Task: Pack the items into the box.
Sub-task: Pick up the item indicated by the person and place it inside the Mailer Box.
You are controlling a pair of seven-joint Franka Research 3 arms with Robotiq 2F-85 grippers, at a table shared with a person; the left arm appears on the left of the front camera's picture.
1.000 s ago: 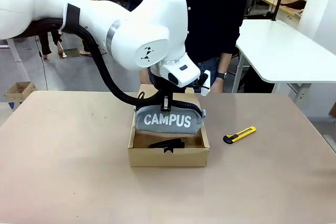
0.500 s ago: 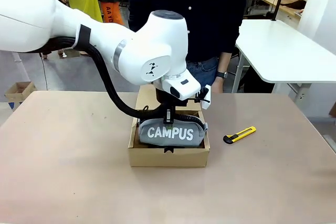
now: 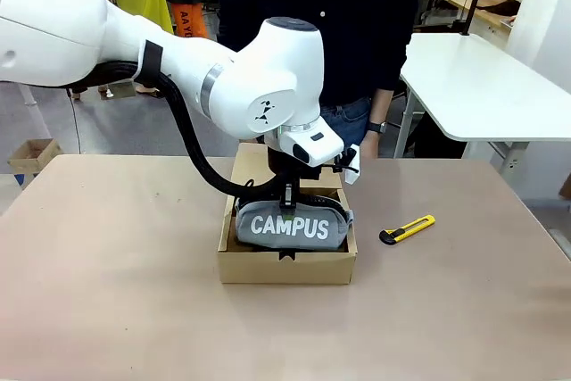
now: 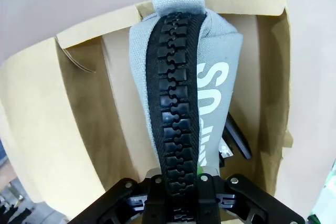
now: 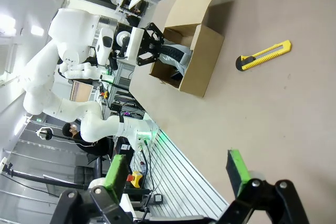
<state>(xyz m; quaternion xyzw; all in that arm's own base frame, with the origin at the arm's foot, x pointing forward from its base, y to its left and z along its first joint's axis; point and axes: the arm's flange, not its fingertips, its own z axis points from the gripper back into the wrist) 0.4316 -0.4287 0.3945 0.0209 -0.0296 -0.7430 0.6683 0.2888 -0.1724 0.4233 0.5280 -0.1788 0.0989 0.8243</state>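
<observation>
**Left pincer.** In the front view, the left pincer point(image 3: 287, 194) sits at the centre of the frame, pointing down from the white wrist directly above the cardboard box point(image 3: 285, 267). In the left wrist view, the left pincer point(image 4: 181, 182) is at the bottom centre. Its jaws are drawn narrow and clamp the black zipper ridge of the grey-blue "CAMPUS" zip pouch point(image 4: 215, 51).

**Pouch.** The pouch point(image 3: 290, 227) stands on edge inside the box, zipper uppermost, immediately below the pincer. Its white lettering faces the camera and its lower edge is hidden behind the front wall. Whether it rests on the box floor cannot be determined. In the left wrist view the pouch runs from the jaws up to the top centre of the frame, between the box walls point(image 4: 42, 145).

**Other contents.** A flat black object point(image 4: 239, 140) lies on the box floor, just beside the pouch, at the right centre of the left wrist view.

**Utility knife.** The yellow-and-black utility knife point(image 3: 407, 229) lies on the table point(image 3: 107, 292) right of the box, apart from it. In the right wrist view the knife point(image 5: 263, 55) appears at upper right, near the box point(image 5: 202, 51).

**Right pincer.** The right pincer point(image 5: 176, 174) is at the bottom of its own view, jaws spread wide and holding nothing, above bare table.
</observation>
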